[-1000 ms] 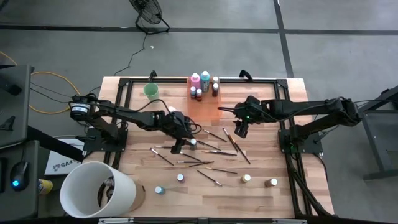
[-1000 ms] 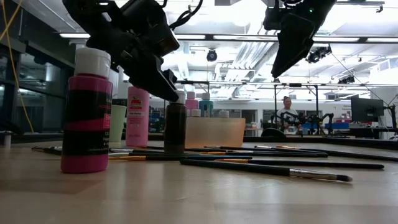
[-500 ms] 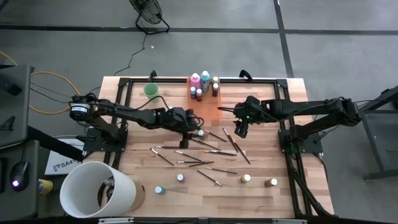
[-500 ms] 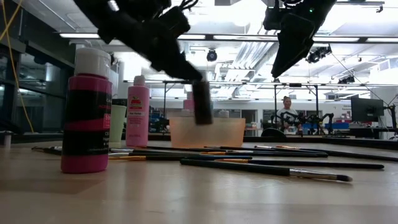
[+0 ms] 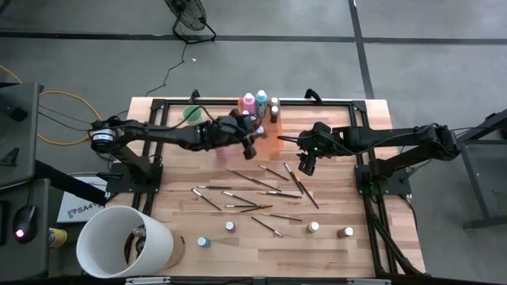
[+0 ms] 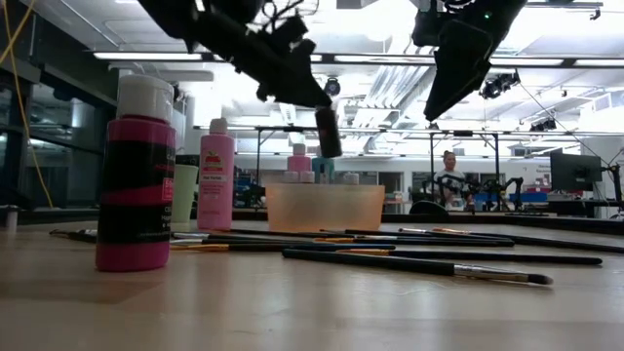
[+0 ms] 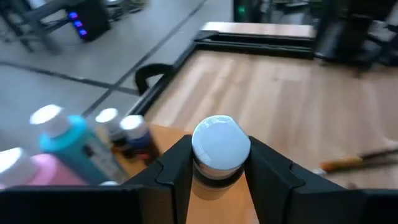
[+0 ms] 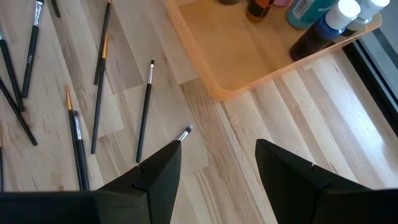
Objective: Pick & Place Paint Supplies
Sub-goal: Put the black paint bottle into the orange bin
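Lifted over the orange tray point(image 5: 261, 136), left gripper point(image 7: 219, 177) clamps a dark, pale-capped bottle point(image 7: 220, 149).

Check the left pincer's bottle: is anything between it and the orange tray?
Nothing visible blocks it. The left pincer holds the small dark bottle in the air at the orange tray; the bottles already there crowd the far end, leaving open floor.

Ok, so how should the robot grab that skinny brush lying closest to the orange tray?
Take the brush by the middle of its thin dark handle, coming straight down from above with a finger on each side. It lies flat on the table, so there is nothing to get under from the side, and bare wood either side leaves room. The open right gripper hovers nearby.
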